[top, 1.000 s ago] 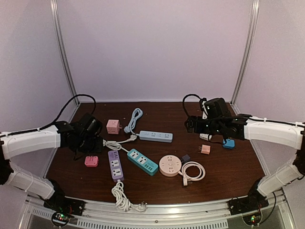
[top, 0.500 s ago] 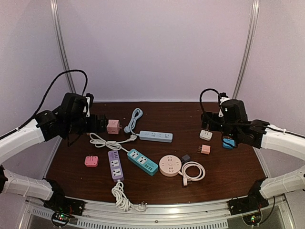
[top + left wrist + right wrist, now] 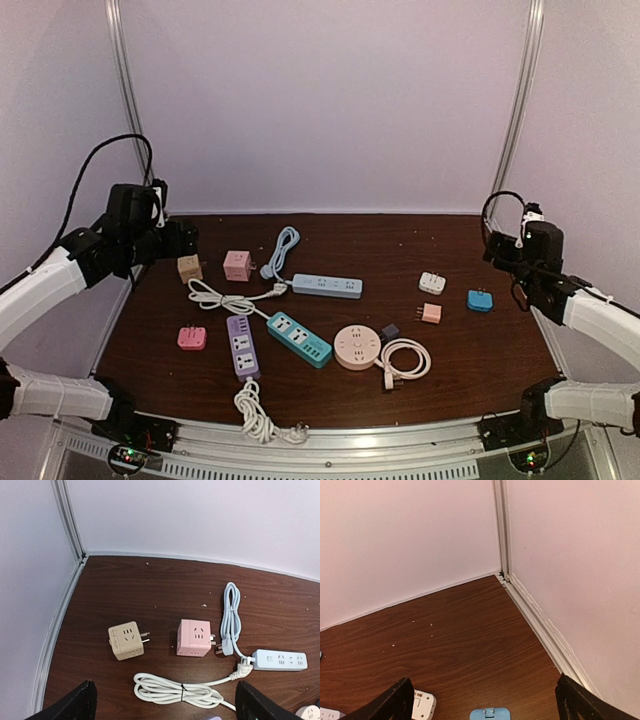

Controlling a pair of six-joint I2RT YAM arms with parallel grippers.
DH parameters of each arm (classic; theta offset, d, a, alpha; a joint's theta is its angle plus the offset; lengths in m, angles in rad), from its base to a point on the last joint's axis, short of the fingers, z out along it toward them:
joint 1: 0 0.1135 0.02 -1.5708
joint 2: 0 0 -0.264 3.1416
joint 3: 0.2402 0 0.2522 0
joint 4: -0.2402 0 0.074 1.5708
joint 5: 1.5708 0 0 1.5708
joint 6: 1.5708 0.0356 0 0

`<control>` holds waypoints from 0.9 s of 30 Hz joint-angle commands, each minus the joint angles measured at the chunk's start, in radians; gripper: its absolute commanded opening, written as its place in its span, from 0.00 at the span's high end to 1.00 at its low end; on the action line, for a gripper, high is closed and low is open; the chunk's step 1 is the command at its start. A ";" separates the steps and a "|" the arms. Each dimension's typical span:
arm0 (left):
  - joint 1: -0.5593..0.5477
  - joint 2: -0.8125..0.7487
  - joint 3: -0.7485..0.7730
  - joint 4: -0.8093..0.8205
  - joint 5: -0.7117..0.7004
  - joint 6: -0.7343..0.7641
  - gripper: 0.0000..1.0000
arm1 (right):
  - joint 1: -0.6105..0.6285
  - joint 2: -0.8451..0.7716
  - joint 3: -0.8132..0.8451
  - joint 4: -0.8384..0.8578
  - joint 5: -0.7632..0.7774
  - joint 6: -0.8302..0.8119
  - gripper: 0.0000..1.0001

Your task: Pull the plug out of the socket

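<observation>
Two arms have pulled up and out to the sides of the dark brown wood-grain surface (image 3: 400, 240) over the last second, where before they reached in over the clutter. The left hand (image 3: 166, 702) has lifted away from the rear-left corner and uncovered a beige cube-shaped plastic adapter (image 3: 126, 640). It lies just beside the pink cube-shaped plastic socket block (image 3: 194, 637) but clear of it, with a strip of bare wood between them. Its flat metal prongs stick out toward the pink block and enter nothing. I judge that the plug is off the socket and the job looks finished; the withdrawal fits that.

The left hand is spread wide, its dark fingertips at the lower corners of the wrist view with nothing between them. The right hand (image 3: 485, 702) is spread likewise and empty, facing the rear-right corner.

Both cubes are smooth matte plastic with rounded edges and slotted faces, rigid and light-looking. A glossy white coiled cable (image 3: 175, 690), bundled with a tie, lies in front of them, soft and loopy against the hard blocks.
</observation>
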 commanded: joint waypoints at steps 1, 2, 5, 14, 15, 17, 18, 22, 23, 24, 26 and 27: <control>0.028 -0.017 -0.056 0.210 -0.015 0.170 0.02 | -0.147 0.003 -0.092 0.211 -0.067 -0.039 0.00; 0.029 -0.022 -0.080 0.261 -0.008 0.205 0.02 | -0.175 0.009 -0.122 0.267 -0.059 -0.045 0.00; 0.043 -0.039 -0.156 0.393 -0.012 0.262 0.02 | -0.230 0.056 -0.199 0.434 -0.035 -0.084 0.00; 0.156 0.025 -0.262 0.554 -0.001 0.253 0.02 | -0.269 0.367 -0.348 1.019 -0.018 -0.213 0.00; 0.159 0.028 -0.287 0.585 -0.017 0.252 0.02 | -0.269 0.405 -0.349 1.066 -0.031 -0.222 0.00; 0.174 0.032 -0.333 0.646 -0.029 0.256 0.02 | -0.268 0.473 -0.371 1.167 -0.087 -0.230 0.00; 0.186 0.034 -0.353 0.682 -0.032 0.262 0.02 | -0.267 0.509 -0.384 1.223 -0.107 -0.239 0.00; 0.259 0.056 -0.411 0.747 -0.057 0.249 0.02 | -0.252 0.596 -0.398 1.352 -0.160 -0.281 0.00; 0.279 0.062 -0.428 0.775 -0.056 0.259 0.02 | -0.252 0.578 -0.381 1.283 -0.173 -0.279 0.00; 0.297 0.071 -0.444 0.804 -0.058 0.269 0.02 | -0.252 0.584 -0.371 1.267 -0.189 -0.285 0.00; 0.329 0.094 -0.488 0.901 -0.051 0.303 0.02 | -0.249 0.601 -0.359 1.271 -0.202 -0.287 0.00; 0.335 0.107 -0.514 0.957 -0.065 0.325 0.02 | -0.249 0.589 -0.354 1.244 -0.203 -0.286 0.00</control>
